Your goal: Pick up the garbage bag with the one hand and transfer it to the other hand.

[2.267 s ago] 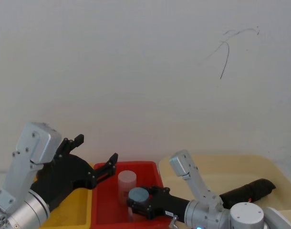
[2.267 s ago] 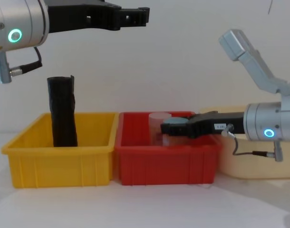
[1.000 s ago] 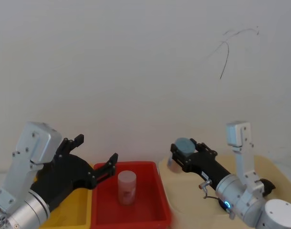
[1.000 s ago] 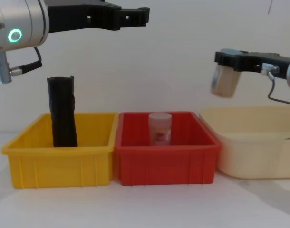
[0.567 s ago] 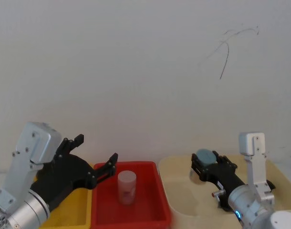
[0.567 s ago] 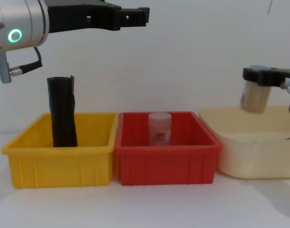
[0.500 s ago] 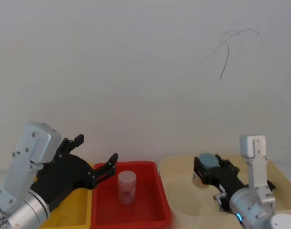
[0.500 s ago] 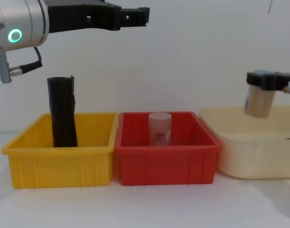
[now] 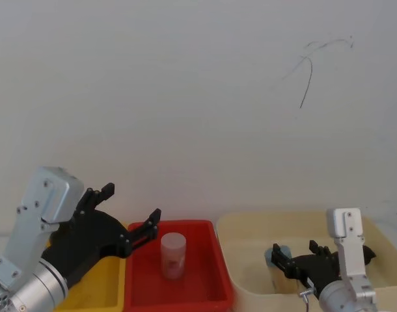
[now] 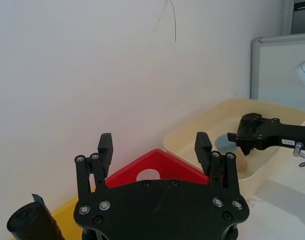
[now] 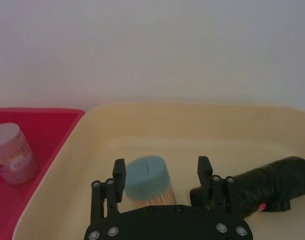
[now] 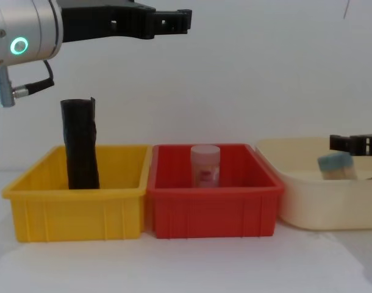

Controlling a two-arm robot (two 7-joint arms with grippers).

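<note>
Chest view: the garbage bag [image 12: 80,144] is seen upright in the yellow bin [image 12: 76,211]. The left claw [image 12: 171,21] is held spread and empty high above; the right claw [image 11: 161,172] is spread around a blue-capped jar [image 11: 147,179] in the cream tub [image 11: 57,175].

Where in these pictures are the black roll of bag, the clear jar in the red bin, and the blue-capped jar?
garbage bag [image 12: 80,144]: chest view, middle of the upright roll.
clear jar [image 12: 205,165]: chest view, on its side wall.
blue-capped jar [image 11: 145,177]: right wrist view, on its blue cap.

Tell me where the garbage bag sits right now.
The garbage bag stands upright in the yellow bin on the robot's left, in the chest view, beside the red bin and below the raised left gripper.
</note>
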